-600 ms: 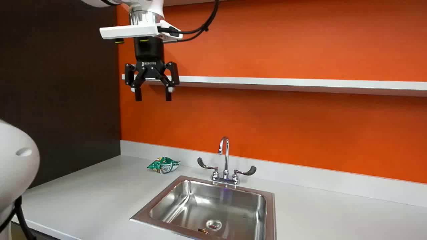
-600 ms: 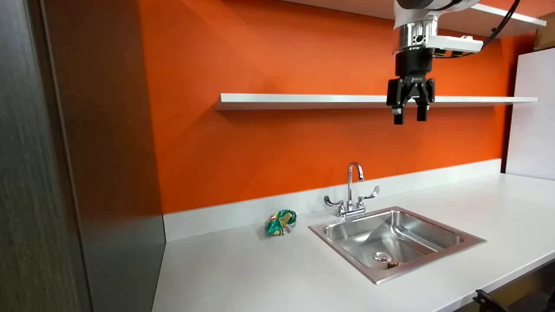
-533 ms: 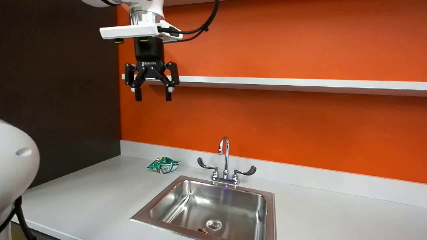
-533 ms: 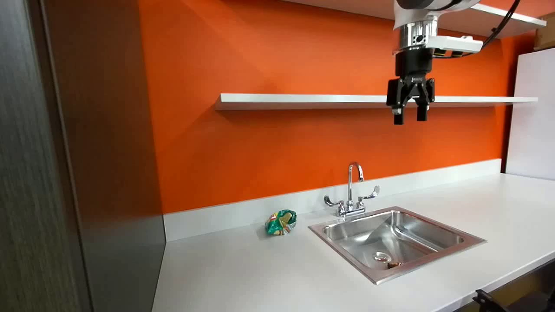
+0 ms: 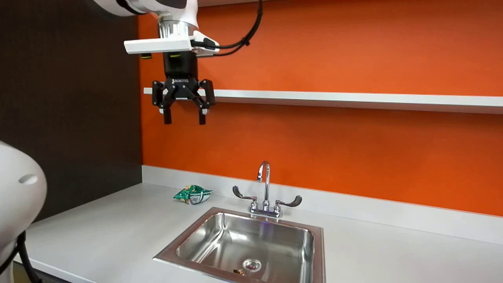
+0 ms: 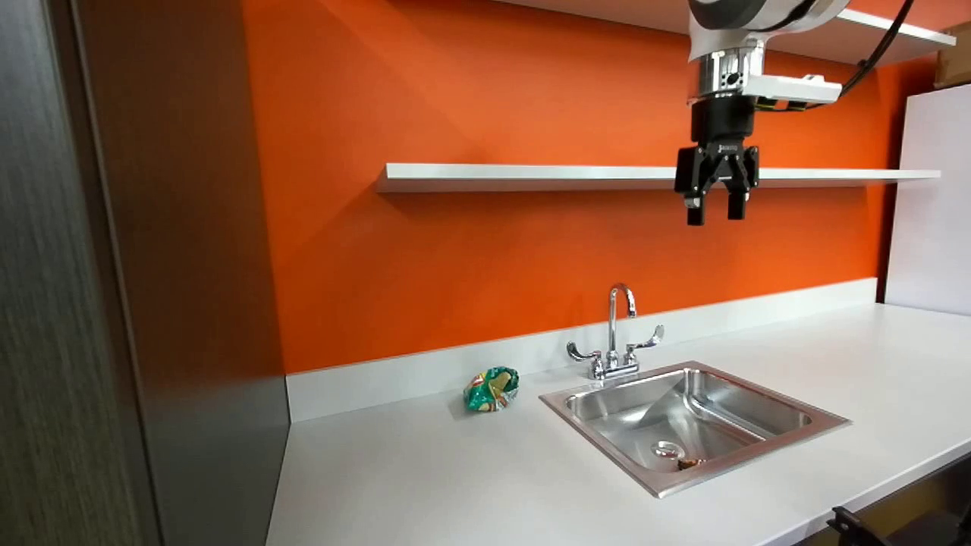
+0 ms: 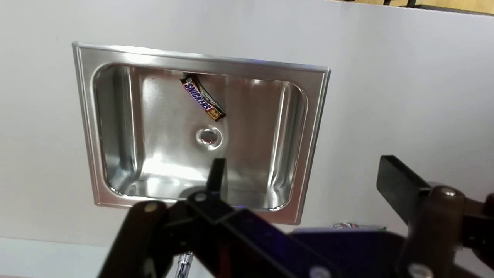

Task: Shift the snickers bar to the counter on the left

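Note:
The Snickers bar (image 7: 201, 98) lies on the floor of the steel sink (image 7: 318, 116), between the drain and the sink wall at the top of the wrist view. Only small brown bits of the bar show in both exterior views (image 5: 239, 271) (image 6: 689, 463), with the sink rim hiding part of it in one. My gripper (image 5: 185, 122) points down, open and empty, high above the counter (image 5: 98, 232) at about shelf height. It also hangs high in an exterior view (image 6: 716, 218). In the wrist view its fingers (image 7: 397, 185) stand wide apart with nothing between them.
A green snack bag (image 6: 491, 390) sits on the counter by the backsplash, beside the sink. A chrome faucet (image 5: 266, 196) with two handles stands behind the sink. A white shelf (image 6: 531, 174) runs along the orange wall behind the gripper. A dark panel (image 5: 78, 98) bounds the counter.
My gripper has moved down a little in both exterior views and slightly to the right in one of them. It stays open. The bar, bag and sink have not moved.

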Controlling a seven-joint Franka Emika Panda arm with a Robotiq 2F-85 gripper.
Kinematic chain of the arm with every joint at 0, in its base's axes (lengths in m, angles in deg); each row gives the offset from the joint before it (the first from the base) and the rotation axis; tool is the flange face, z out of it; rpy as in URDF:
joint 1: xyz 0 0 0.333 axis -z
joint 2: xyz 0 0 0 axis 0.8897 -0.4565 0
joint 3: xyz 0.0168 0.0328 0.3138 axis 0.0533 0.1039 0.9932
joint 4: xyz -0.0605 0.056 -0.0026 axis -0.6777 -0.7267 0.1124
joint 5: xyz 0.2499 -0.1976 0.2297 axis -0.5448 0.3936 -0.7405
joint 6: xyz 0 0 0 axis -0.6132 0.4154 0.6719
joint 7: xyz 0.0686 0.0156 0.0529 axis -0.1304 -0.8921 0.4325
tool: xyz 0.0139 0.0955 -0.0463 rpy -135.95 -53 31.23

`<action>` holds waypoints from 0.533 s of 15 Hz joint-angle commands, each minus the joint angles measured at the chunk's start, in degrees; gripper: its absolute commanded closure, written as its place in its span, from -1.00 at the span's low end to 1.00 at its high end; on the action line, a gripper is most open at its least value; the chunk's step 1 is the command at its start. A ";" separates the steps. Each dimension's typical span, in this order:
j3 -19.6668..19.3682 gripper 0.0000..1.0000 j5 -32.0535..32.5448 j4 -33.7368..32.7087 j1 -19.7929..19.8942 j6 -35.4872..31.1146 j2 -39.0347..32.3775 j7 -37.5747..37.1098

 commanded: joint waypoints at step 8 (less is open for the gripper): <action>-5.89 -1.00 1.27 3.93 4.12 -19.00 -15.75 2.50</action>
